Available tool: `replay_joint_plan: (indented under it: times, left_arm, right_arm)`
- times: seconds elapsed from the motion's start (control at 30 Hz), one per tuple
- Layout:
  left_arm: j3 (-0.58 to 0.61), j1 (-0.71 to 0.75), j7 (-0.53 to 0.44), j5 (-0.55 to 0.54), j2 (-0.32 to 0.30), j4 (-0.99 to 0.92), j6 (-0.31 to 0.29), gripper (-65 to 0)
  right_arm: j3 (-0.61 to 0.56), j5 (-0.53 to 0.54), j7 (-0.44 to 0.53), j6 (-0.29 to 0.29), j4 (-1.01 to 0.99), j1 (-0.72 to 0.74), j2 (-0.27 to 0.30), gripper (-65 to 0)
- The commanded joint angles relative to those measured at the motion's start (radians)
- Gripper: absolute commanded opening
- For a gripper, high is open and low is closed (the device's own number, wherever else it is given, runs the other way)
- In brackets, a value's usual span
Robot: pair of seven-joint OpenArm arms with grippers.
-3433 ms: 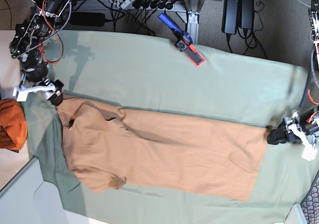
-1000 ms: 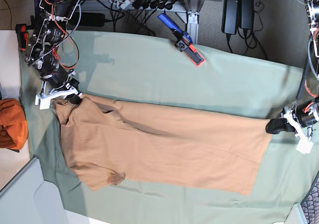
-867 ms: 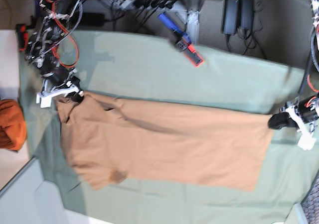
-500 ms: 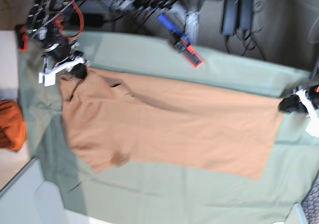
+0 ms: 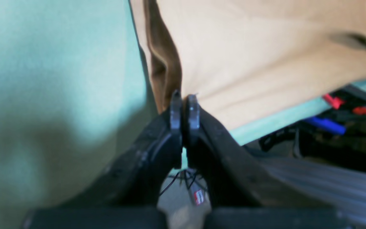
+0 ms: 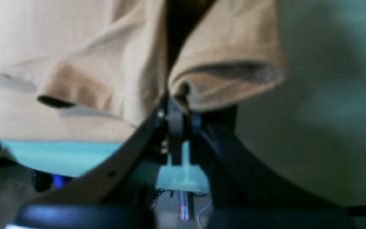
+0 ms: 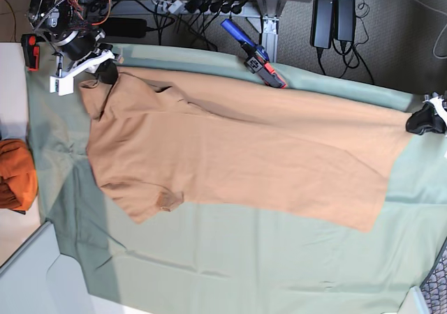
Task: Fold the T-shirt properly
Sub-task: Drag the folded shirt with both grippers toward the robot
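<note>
I see both arms stretched to opposite ends. Left gripper [image 5: 184,100] clenched on the T-shirt [image 7: 237,160] hem corner; right gripper [image 6: 176,101] clenched on its shoulder. T-shirt's far edge is stretched between them above the green sheet [image 7: 230,258].

No text, brand or number can be read; the small tag [image 5: 197,197] on the wires below the left gripper is too blurred.

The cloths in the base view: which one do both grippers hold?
The tan T-shirt, pinched at two corners; the green sheet lies beneath, and the orange bundle sits apart, untouched.
</note>
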Motion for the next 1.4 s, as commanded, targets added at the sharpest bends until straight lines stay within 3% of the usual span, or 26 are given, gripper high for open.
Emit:
replay_joint_plan:
  times: [0.0, 0.33, 0.53, 0.57, 0.67, 0.7, 0.83, 1.03, 1.27, 1.37]
  left_arm:
    - [-0.011, 0.003, -0.014, -0.012, -0.023, 0.016, -0.015, -65.0]
    - [-0.011, 0.022, 0.005, -0.016, -0.023, 0.016, -0.015, -63.8]
    - [-0.011, 0.046, -0.052, 0.003, -0.023, 0.015, -0.015, -42.2]
    - [-0.011, 0.045, -0.052, 0.004, -0.023, 0.015, -0.015, -38.2]
    - [-0.011, 0.045, -0.051, 0.004, -0.023, 0.015, -0.015, -29.9]
    - [-0.011, 0.045, -0.052, 0.004, -0.023, 0.015, -0.015, -29.7]
    - [-0.033, 0.016, -0.078, 0.003, -0.023, 0.016, -0.015, -29.8]
    - [-0.043, -0.146, -0.147, 0.037, -0.023, 0.015, -0.015, -29.8]
    - [0.206, -0.383, -0.32, 0.303, -0.015, -0.101, -0.015, -29.8]
    - [0.318, -0.51, -0.344, 0.338, 0.012, -0.252, -0.015, -29.8]
  right_arm:
    - [0.018, 0.004, 0.016, 0.087, 0.016, -0.001, 0.023, -65.0]
    - [0.023, 0.0, 0.005, 0.087, 0.016, -0.013, 0.027, -65.0]
    - [0.023, -0.016, 0.03, 0.087, 0.016, -0.023, 0.027, -65.0]
    - [0.023, -0.016, 0.032, 0.087, 0.016, -0.023, 0.027, -61.0]
    - [0.023, -0.047, 0.033, 0.087, 0.016, -0.022, 0.027, -26.1]
    - [0.023, -0.057, 0.04, 0.086, 0.016, -0.022, 0.027, -20.1]
    - [0.023, -0.059, 0.039, 0.086, 0.016, -0.023, 0.027, -20.7]
    - [0.023, -0.061, 0.044, 0.086, 0.016, -0.019, 0.027, -20.7]
    - [0.023, -0.064, 0.054, 0.086, 0.016, 0.002, 0.027, -20.7]
    - [0.023, -0.064, 0.055, 0.087, 0.016, 0.002, 0.027, -20.7]
